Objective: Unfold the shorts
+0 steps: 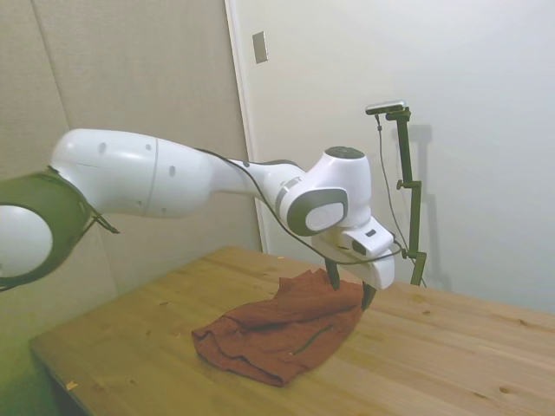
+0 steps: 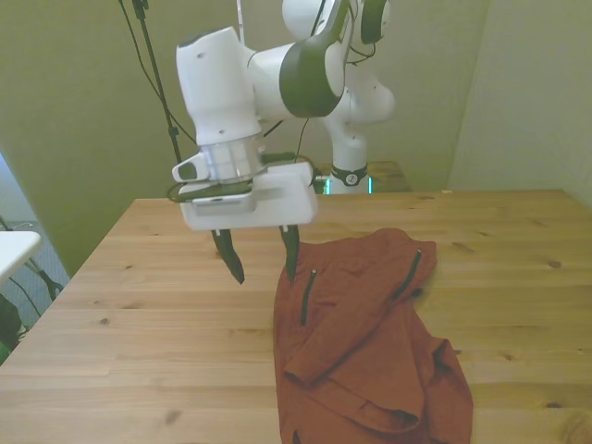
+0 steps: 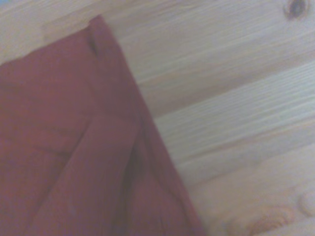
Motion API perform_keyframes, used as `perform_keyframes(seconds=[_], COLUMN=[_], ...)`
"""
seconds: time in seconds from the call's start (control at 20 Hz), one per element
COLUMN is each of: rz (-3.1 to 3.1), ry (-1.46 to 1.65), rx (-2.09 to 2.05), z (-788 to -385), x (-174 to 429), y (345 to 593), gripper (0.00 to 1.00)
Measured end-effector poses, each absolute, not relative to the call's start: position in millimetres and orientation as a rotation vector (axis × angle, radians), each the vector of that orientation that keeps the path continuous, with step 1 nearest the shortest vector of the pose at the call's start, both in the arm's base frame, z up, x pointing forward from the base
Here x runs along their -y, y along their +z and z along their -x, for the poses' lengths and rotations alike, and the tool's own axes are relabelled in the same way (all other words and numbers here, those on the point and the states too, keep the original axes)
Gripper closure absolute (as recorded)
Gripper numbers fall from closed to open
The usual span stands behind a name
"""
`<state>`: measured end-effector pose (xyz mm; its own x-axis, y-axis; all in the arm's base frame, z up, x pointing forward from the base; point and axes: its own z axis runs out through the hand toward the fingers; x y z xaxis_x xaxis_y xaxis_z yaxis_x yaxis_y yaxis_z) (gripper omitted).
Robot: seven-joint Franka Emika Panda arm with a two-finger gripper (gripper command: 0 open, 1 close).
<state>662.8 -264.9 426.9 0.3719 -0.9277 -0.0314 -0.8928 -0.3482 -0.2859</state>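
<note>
1. The shorts (image 2: pixel 370 338) lie rumpled on the wooden desk (image 2: pixel 139 314), right of centre in the front view, running from mid-desk toward the near edge; two thin dark-green seam lines cross the upper folds.
2. In the front view, bare wood lies open to the left of the shorts and along the far edge; a narrower strip of bare desk shows on the right.
3. In the side view, the shorts (image 1: pixel 277 334) sit mid-desk with clear board (image 1: pixel 451 364) on all sides.
4. The wrist view shows a hemmed corner and straight edge of the shorts (image 3: pixel 74 147) lying flat on the planks (image 3: pixel 231 113), with wood beside it bare; the picture is soft in focus.
5. A wall plate (image 1: pixel 260 47) is mounted high on the far wall in the side view, well apart from the desk.
6. The gripper (image 2: pixel 261 257) hangs above the desk at the left upper edge of the shorts, pointing straight down, with the white arm (image 2: pixel 240 88) bent over it.
7. The jaws are released: the two dark fingers stand apart, one over bare wood, the other at the cloth's edge; contact with the fabric cannot be told.
</note>
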Motion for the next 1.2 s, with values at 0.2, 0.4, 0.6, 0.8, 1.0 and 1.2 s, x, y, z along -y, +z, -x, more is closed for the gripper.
perform_keyframes(seconds=[0.2,0.4,0.6,0.8,1.0,1.2], rz=[2.167,2.019,1.989,1.989,1.996,2.017], ry=[-0.193,-0.207,-0.159,-0.093,-0.029,0.003], rx=[-1.777,-1.778,-1.751,-1.703,-1.638,-1.595], z=[-687.7,-704.0,-715.3,-725.3,-731.0,-731.2], x=[268.0,263.8,250.2,238.6,231.9,231.1], y=[402.7,395.4,378.2,361.2,354.9,356.1], gripper=[0.0,0.0,0.0,0.0,1.0,1.0])
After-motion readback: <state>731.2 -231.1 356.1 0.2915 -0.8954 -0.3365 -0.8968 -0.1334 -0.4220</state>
